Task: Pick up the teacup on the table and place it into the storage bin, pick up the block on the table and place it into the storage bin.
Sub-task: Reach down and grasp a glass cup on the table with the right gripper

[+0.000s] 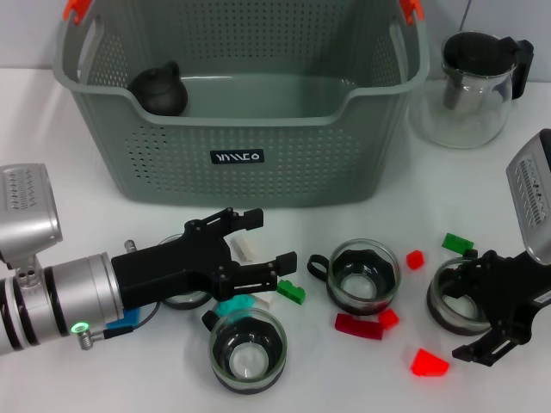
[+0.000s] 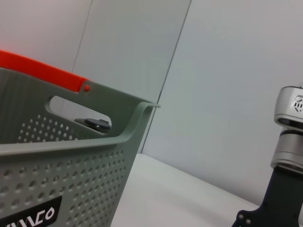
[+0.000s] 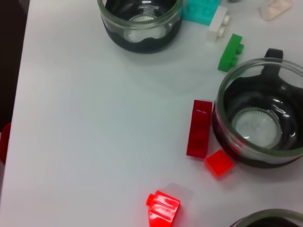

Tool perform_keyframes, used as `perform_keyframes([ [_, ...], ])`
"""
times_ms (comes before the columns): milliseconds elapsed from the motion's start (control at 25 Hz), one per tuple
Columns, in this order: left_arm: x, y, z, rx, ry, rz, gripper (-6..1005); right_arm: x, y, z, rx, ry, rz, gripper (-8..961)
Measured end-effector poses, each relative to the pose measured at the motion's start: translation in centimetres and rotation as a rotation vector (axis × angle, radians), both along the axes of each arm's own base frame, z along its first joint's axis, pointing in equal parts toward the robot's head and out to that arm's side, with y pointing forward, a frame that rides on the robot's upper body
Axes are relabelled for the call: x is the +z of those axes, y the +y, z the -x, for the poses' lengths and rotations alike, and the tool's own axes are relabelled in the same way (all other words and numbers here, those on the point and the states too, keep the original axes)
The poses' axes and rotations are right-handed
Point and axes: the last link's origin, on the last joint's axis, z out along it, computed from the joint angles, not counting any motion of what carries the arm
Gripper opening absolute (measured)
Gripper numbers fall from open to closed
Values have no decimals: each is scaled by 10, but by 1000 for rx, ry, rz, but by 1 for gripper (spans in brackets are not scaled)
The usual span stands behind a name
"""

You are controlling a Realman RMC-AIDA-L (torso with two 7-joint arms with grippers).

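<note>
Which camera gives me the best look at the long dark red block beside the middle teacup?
The right wrist view: the dark red block lies whole and unobstructed there, right beside the middle teacup. The head view shows the block too, farther off, in front of that cup. The left wrist view misses it, showing the storage bin, the wall and my right arm.

Glass teapot (image 1: 472,90) with a black lid at the back on the right of the white table (image 1: 52,155), small dark round pot (image 1: 160,89) in the storage bin
</note>
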Motion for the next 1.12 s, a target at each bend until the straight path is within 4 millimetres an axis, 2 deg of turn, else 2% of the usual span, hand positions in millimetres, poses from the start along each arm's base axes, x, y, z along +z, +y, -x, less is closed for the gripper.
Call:
perform_keyframes([
  [240,0,1,0,3,2,-3,932,-3,0,0,-13,-16,-5,928],
  [640,-2,0,3,15,12,-7,932,-3,0,1,-21,-31,-7,826],
  [880,-3,0,3,15,11,-7,932,-3,1,1,-27,-66,-13,602],
  [1080,-2,0,3,18,9,-11,933,-1,5,5,-61,-75,-31,373],
  [1120,-2,0,4,20,8,-13,933,0,5,6,-66,-76,-31,294],
])
